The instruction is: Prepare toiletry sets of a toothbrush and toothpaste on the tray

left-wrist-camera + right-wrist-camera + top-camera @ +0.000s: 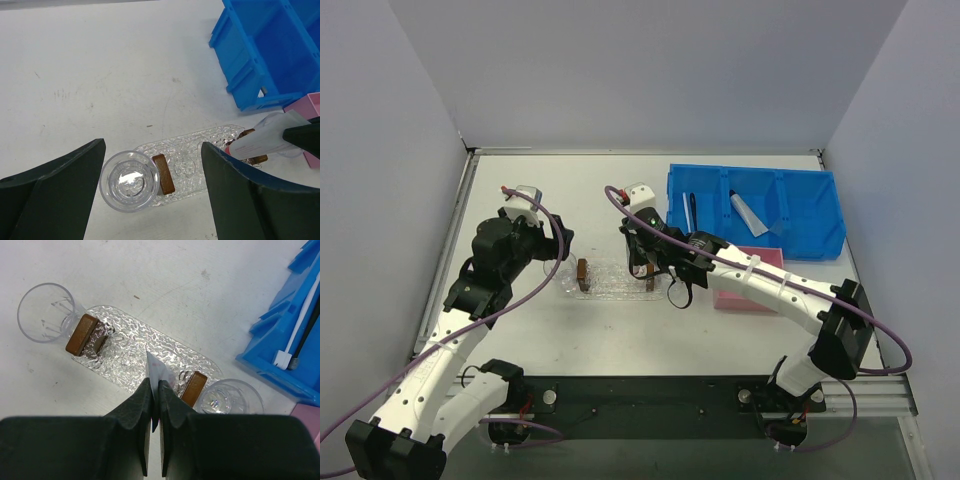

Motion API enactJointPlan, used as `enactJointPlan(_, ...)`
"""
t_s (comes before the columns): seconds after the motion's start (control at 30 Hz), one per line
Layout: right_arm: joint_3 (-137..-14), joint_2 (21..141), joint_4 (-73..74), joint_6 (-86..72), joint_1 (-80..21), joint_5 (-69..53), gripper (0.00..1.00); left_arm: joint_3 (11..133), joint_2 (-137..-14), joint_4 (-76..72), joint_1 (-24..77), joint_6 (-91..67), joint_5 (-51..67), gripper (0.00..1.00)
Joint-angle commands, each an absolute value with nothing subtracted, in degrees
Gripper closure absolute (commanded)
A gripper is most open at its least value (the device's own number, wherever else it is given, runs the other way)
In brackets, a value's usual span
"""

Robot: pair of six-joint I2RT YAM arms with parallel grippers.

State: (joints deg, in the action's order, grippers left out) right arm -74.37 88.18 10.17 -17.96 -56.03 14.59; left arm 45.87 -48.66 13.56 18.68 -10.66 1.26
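My right gripper [155,385] is shut on a silvery-white toothpaste tube [160,371], holding it well above the clear textured tray [125,357], near the tray's right end. In the left wrist view that tube [265,141] hangs over the tray [187,152]. My left gripper [152,150] stands open and empty above the tray's left end [610,287]. A second toothpaste tube [747,214] lies in the blue bin [810,235]. A black toothbrush [693,212] and a white toothbrush [684,213] lie in another compartment of it.
A clear cup [129,181] stands at the tray's left end beside a brown block [164,174]. Another cup [227,397] and block [193,388] sit at the right end. A pink box [750,282] lies under my right arm, in front of the bin.
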Motion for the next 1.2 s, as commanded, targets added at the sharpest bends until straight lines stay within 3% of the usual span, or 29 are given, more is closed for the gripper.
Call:
enactJointPlan(0.0, -76.6, 88.1, 7.3, -18.5, -56.3, 16.7, 1.00, 47.7, -48.1, 12.7, 18.9, -10.1, 0.5, 0.12)
enactJointPlan(1.17, -75.1, 89.6, 7.1, -19.6, -56.3, 17.3, 1.00, 47.6, -48.4, 12.7, 19.0, -10.0, 0.5, 0.12)
